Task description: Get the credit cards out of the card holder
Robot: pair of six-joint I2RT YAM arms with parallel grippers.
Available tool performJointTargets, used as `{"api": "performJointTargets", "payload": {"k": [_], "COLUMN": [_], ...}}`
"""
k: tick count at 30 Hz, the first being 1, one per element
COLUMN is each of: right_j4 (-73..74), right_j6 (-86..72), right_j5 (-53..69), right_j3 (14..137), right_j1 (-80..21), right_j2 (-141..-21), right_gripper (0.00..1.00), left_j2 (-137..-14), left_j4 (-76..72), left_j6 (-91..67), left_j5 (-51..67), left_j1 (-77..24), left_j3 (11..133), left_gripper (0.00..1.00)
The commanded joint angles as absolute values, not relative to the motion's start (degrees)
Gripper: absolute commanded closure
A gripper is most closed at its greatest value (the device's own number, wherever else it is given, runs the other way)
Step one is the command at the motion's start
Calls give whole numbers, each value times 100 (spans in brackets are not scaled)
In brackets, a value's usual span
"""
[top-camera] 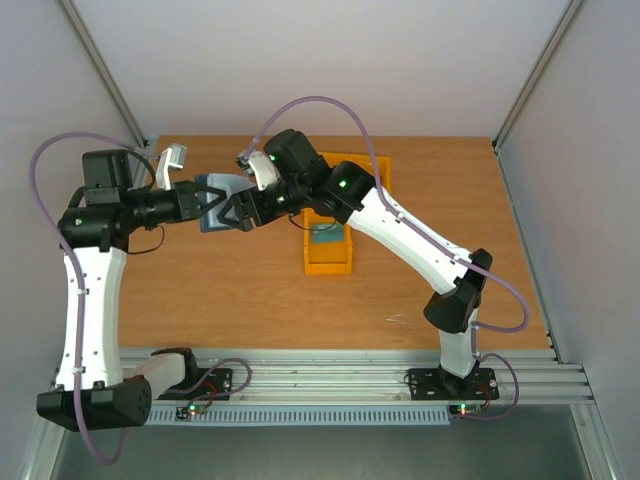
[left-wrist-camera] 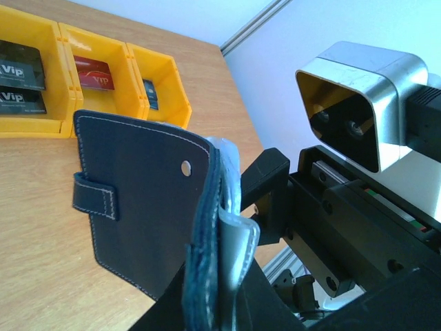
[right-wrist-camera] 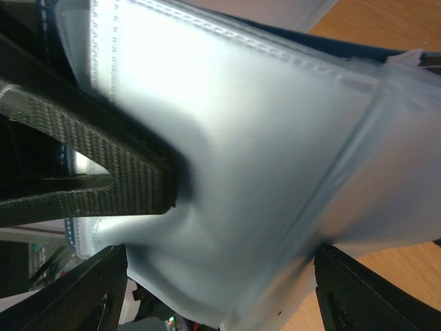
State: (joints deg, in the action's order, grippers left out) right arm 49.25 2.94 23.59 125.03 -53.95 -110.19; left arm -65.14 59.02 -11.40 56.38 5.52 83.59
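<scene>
The table shows wide open wood toward its near edge. Yellow bins sit to the right of the raised card holder. The left gripper pinches the holder upright, and the right gripper is spread either side of its clear sleeves. Credit cards lie in the bins.

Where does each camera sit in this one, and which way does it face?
Top external: above, behind the bases, looking down on the table; both arms, left pincer and right pincer at the card holder.
Left wrist: beside the holder's navy cover, facing the yellow bins; own finger at bottom.
Right wrist: against the holder's clear sleeves; own fingers in bottom corners.
All three show the holder.
</scene>
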Motion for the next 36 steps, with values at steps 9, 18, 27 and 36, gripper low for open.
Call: {"api": "performJointTargets", "payload": {"k": [9, 18, 27, 36], "right_j4": [4652, 5052, 5002, 4095], "right_j6": [276, 382, 693, 760], "right_j5": [3063, 2730, 2948, 3833], "right_j3": [12921, 12849, 12496, 11480], "right_j1": [-5572, -5489, -5310, -4992], "right_j2": [-11342, -11262, -10774, -9852], "right_gripper": [52, 99, 99, 99], "left_j2": [-6248, -6301, -6326, -6098], "left_j4": [5288, 5137, 5108, 4487], "left_j6": [-1525, -1842, -1869, -2682], "left_j5": [6302, 6518, 6699, 7161], "left_j1": [502, 500, 500, 884], "left_j3": [8157, 8068, 8080, 7930], "left_gripper": [100, 100, 77, 49]}}
